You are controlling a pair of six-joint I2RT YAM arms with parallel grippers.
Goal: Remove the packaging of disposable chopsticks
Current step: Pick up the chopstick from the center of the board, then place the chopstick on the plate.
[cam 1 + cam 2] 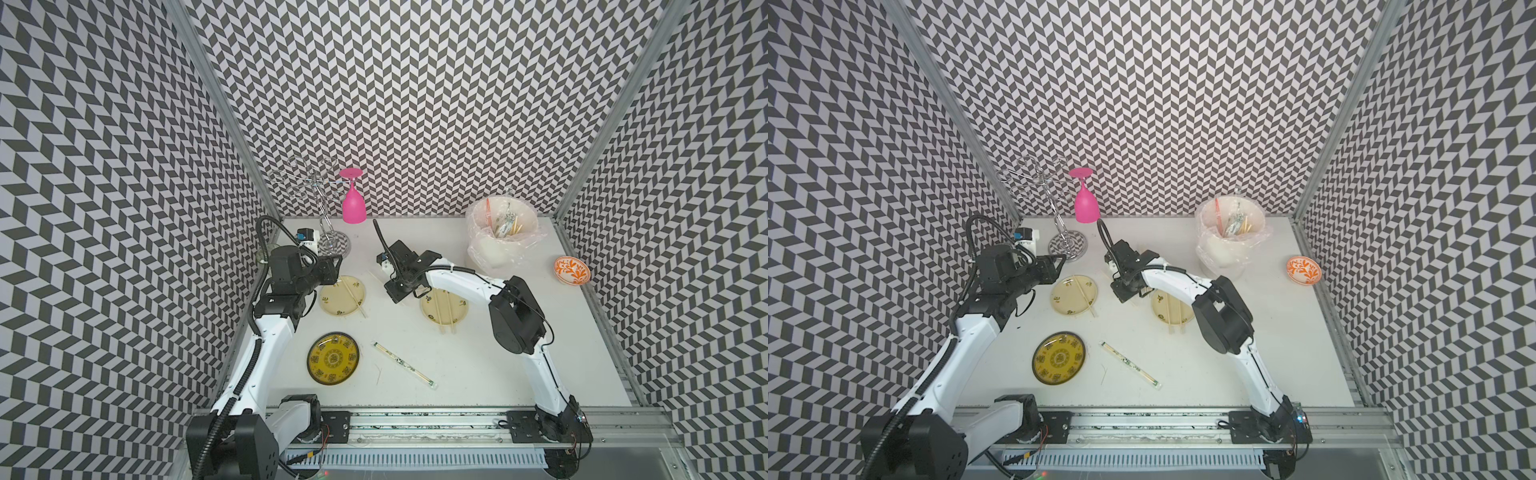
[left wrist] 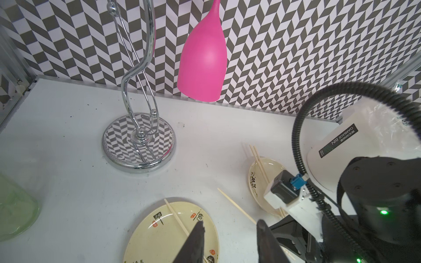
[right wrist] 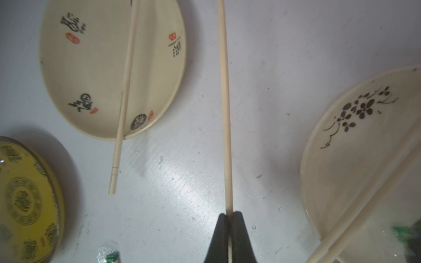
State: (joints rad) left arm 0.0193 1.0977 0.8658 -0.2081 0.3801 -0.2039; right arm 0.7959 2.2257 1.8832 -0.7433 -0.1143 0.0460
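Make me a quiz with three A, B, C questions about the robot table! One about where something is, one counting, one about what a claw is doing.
1. Where is the pink glass?
A) in the bin
B) hanging from the metal rack
C) on the yellow plate

2. How many plates are cream?
A) one
B) two
C) four

3. What is the right gripper doing?
A) wide open
B) gripping a plate
C) shut on one chopstick

Answers:
1 B: it hangs upside down from the rack's arm.
2 B: the cream plate with writing and the cream plate with flowers.
3 C: its fingers pinch a single stick's end.
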